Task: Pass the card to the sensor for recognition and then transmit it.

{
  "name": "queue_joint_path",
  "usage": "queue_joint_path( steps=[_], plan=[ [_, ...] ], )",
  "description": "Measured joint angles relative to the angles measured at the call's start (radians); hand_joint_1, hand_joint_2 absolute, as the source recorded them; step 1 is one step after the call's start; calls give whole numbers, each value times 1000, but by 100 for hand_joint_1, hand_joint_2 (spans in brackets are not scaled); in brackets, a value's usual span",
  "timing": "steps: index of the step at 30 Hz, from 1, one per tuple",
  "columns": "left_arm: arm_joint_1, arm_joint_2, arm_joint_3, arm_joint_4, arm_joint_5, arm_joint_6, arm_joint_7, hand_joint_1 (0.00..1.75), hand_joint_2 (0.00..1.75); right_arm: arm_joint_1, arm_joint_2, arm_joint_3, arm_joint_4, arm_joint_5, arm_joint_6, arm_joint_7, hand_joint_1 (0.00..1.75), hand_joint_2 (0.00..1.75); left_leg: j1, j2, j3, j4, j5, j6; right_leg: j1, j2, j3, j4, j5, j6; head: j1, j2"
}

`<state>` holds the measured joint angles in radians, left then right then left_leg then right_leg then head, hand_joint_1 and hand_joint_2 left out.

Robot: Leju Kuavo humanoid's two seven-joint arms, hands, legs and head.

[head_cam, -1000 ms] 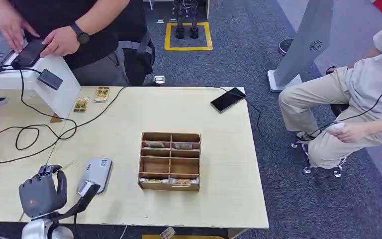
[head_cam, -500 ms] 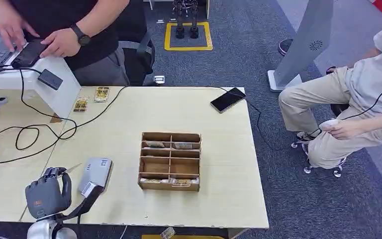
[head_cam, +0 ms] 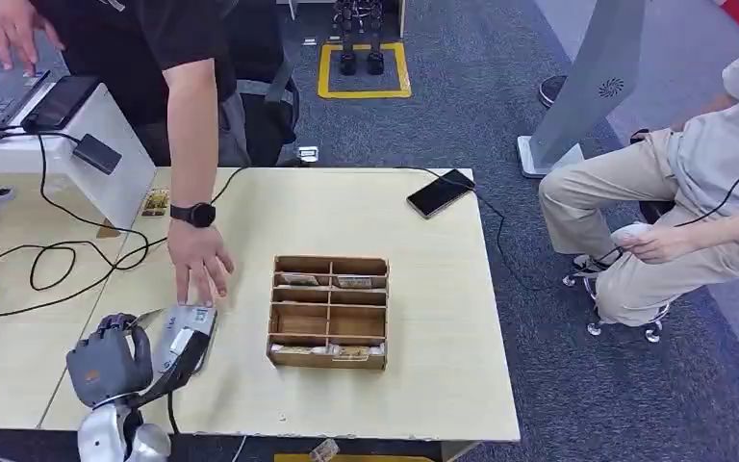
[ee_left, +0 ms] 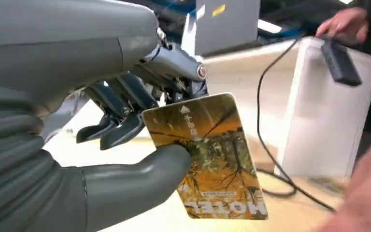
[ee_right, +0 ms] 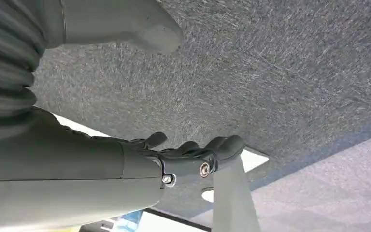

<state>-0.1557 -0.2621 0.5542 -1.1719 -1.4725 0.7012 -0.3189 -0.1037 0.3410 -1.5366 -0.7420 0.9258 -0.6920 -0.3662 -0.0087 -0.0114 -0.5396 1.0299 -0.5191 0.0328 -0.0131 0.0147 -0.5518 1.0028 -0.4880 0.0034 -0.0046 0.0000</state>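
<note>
In the left wrist view my left hand (ee_left: 125, 121) pinches an orange hotel card (ee_left: 207, 154) with a tree pattern between thumb and fingers. In the head view the left hand (head_cam: 111, 361) is at the table's near left, right beside the grey card sensor (head_cam: 185, 337). There the card (head_cam: 144, 318) shows edge-on, sticking out toward the sensor's far left corner. A person's hand (head_cam: 200, 265) reaches down and touches the sensor's far end. My right hand (ee_right: 183, 154) hangs over grey carpet with its fingers loosely extended and nothing in it.
A wooden compartment box (head_cam: 329, 311) holding several cards stands right of the sensor. A black phone (head_cam: 441, 192) on a cable lies at the far right of the table. Black cables (head_cam: 58, 260) loop at the left near a white stand (head_cam: 115, 159). A seated person (head_cam: 693, 221) is to the right.
My left hand has moved down a little with the card, still beside the sensor. The standing person's arm has left the phone on the white stand and reached down to the sensor.
</note>
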Motion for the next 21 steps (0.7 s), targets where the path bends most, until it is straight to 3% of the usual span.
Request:
queue_joint_path(
  steps=[21],
  plan=[
    [-33, 37, -162, 60, -1, 0, 137, 175, 175, -6, 0, 0, 23, -19, 0, -37, 0, 175, 0, 0, 0, 0, 0, 0, 0, 0, 0, 0, 0, 0, 0, 0]
  ],
)
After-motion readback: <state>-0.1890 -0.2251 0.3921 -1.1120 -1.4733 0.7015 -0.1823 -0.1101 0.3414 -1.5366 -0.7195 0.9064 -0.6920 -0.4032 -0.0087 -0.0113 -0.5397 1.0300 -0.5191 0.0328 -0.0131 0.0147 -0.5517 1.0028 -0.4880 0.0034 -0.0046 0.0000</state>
